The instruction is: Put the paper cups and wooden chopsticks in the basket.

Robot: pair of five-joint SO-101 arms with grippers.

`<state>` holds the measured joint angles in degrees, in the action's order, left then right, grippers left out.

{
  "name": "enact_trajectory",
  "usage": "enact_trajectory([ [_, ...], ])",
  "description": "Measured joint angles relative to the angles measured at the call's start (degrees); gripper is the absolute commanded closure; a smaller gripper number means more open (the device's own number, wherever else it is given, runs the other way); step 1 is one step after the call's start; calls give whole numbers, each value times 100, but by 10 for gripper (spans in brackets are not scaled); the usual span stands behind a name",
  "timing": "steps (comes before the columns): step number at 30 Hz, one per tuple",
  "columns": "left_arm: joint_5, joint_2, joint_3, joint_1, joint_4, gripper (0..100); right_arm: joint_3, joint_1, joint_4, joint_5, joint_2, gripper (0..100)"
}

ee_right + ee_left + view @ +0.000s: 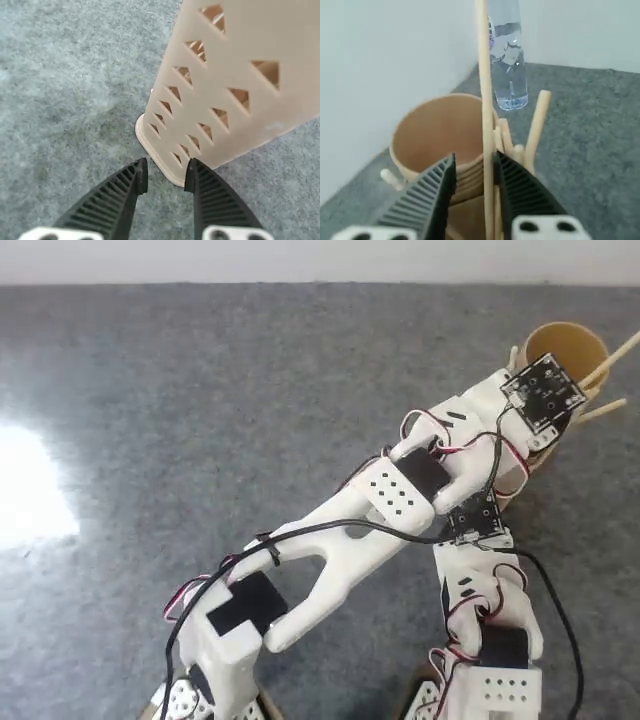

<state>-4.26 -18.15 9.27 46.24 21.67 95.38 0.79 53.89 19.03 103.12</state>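
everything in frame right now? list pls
cups: nested stack, number unclear, brown, standing in the basket
chopsticks: several, pale wood, sticking up out of the basket beside the cups; one long one rises between the left gripper's fingers
basket: 1, beige with triangular cut-outs, far right of the table, partly under the arms in the high view
bottle: 1, clear, beyond the cups
table: 1, grey speckled
arms: 2, white; left arm stretched to the basket top, right arm short of the basket
left gripper: black fingers, open, above the basket
right gripper: black fingers, open, at the basket's lower corner
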Motion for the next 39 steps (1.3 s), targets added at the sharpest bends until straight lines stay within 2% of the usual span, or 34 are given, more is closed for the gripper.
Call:
enact_trajectory([
  [6, 0, 290, 0, 0, 527, 844, 0, 0, 0, 9, 0, 862],
  [11, -9, 879, 0, -62, 615, 846, 0, 0, 0, 9, 18, 862],
  [16, -9, 1618, 0, -607, 747, 849, 0, -18, 0, 9, 0, 862],
  [20, -9, 2189, 35, -774, 1310, 849, 0, 18, 0, 9, 0, 862],
  [24, -18, 3015, 387, -484, 2171, 849, 0, 18, 0, 9, 0, 862],
  [29, -668, 3622, 1363, -448, 3903, 849, 0, 18, 0, 9, 0, 862],
  [33, -703, 3692, 1644, -1398, 5644, 849, 0, 18, 0, 9, 0, 862],
  [39, -527, 3684, 1662, -3024, 7288, 850, 0, 18, 0, 9, 0, 862],
])
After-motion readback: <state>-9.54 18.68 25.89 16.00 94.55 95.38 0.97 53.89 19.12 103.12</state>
